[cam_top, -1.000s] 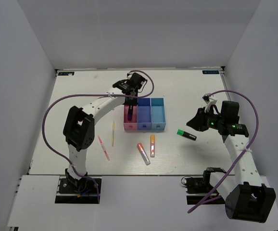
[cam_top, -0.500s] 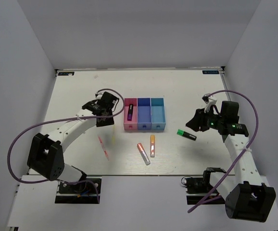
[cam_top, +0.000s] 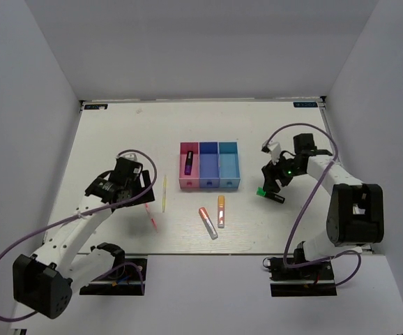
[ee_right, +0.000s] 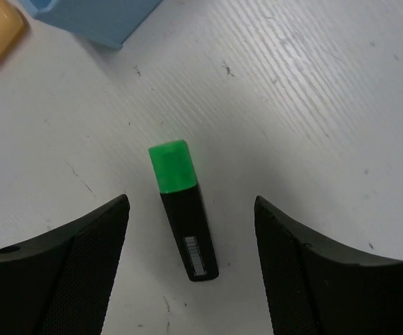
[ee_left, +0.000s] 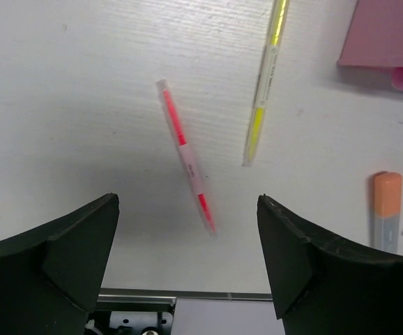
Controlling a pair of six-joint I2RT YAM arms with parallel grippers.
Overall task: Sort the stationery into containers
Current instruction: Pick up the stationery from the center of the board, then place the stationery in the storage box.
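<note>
Left gripper [cam_top: 140,192] hangs over the left part of the table [cam_top: 118,132], jaws spread wide and holding nothing. Its wrist view shows the thin pink pen [ee_left: 186,155] lying flat on the table in line with the gap between the fingers [ee_left: 83,244], touching neither. Thin yellow pen [ee_left: 264,77] lies just to the right of the pink one, apart from it and at an angle to it. Next to the right come the containers, three bins joined in a row: pink bin [cam_top: 189,183], dark blue bin [cam_top: 209,183], teal bin [cam_top: 229,183]. Purple marker [cam_top: 187,164] lies inside the pink bin; nothing shows in the blue and teal bins. Near the front of the bins, on the table, lie the red marker with grey end [cam_top: 208,222] and, just beside it to the right, the orange marker [cam_top: 221,210]; the two stand apart, the red one slanted, the orange one roughly straight. Further right, the black marker with green cap [ee_right: 183,216] lies flat on the table, well apart from the teal bin. Right gripper [cam_top: 268,183] is directly over it, jaws spread; the marker sits in the gap, clear of both fingers [ee_right: 83,258].
</note>
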